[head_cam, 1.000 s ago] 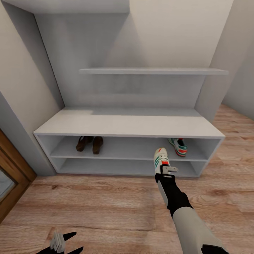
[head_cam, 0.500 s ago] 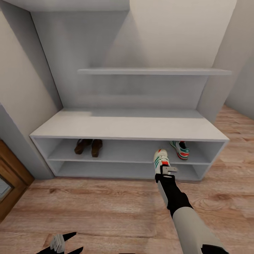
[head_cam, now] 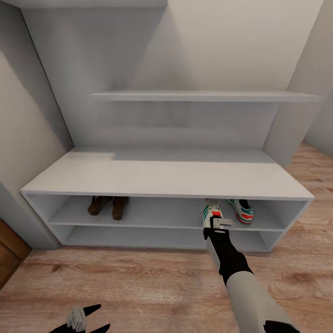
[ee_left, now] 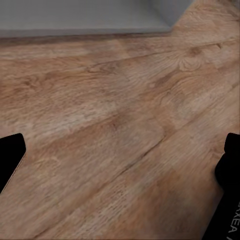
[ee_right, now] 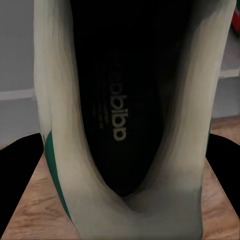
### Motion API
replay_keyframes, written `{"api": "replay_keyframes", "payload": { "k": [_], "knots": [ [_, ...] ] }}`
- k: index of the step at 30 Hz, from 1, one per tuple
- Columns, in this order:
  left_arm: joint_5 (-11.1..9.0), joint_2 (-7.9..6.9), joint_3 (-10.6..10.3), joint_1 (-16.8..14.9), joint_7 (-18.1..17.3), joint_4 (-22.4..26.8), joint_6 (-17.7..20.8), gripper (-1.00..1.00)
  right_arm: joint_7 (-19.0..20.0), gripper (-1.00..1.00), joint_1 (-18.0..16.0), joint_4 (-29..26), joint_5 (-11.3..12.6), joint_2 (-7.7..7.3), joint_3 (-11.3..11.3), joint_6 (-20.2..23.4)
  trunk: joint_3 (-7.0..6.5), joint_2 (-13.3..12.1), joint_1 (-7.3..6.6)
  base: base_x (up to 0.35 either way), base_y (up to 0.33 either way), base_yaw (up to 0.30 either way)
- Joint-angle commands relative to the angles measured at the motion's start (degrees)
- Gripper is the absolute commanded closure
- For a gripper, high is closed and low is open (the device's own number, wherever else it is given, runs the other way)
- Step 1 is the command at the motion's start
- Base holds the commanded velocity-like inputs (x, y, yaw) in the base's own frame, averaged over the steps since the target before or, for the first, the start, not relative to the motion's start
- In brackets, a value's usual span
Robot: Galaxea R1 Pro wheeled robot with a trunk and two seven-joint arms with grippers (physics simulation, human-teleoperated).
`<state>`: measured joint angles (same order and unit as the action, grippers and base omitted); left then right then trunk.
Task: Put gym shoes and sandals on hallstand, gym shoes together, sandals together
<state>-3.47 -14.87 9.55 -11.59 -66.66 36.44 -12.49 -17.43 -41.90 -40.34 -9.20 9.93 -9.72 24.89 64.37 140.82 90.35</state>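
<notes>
While the right claw (head_cam: pixel 217 223) grips one gym shoe (head_cam: pixel 210 212) by its heel, the shoe's toe pokes into the upper open shelf of the rack (head_cam: pixel 166 178) — up close, the dark inside of the shoe (ee_right: pixel 120 100) sits between the two black fingers. Just beside it, on that same shelf, the other gym shoe (head_cam: pixel 242 211) lies flat. Both brown sandals (head_cam: pixel 107 206) sit side by side, well apart from the sneakers. Low over the wood floor (head_cam: pixel 138 286) hangs the left claw (head_cam: pixel 82 319) — its fingers (ee_left: pixel 10 160) spread wide with nothing between them.
</notes>
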Motion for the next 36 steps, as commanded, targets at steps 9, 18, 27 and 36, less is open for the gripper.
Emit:
{"api": "replay_keyframes", "payload": {
  "k": [9,18,27,36],
  "knots": [
    [-0.1,0.02,0.1,0.1,-0.1,-0.1,-0.4,-1.00,0.1,1.00,0.0,-0.1,-0.6,0.07,-0.2,0.4,0.05,0.0,0.01,0.064,-0.026,0.000],
    [0.0,0.06,0.0,0.1,-0.1,-0.1,-0.4,-1.00,0.1,1.00,0.0,-0.1,-0.6,0.07,-0.2,0.4,0.05,0.0,0.01,0.134,-0.165,0.000],
    [0.0,0.10,0.0,0.1,-0.1,-0.1,-0.4,-1.00,0.1,1.00,0.0,-0.2,-0.6,0.07,-0.2,0.4,0.05,0.0,0.01,0.027,-0.029,0.000],
    [0.0,0.11,0.0,0.1,-0.1,-0.1,-0.4,-1.00,0.1,1.00,0.0,-0.2,-0.6,0.07,-0.2,0.4,0.05,0.0,0.01,0.163,-0.064,0.000]
  ]
}}
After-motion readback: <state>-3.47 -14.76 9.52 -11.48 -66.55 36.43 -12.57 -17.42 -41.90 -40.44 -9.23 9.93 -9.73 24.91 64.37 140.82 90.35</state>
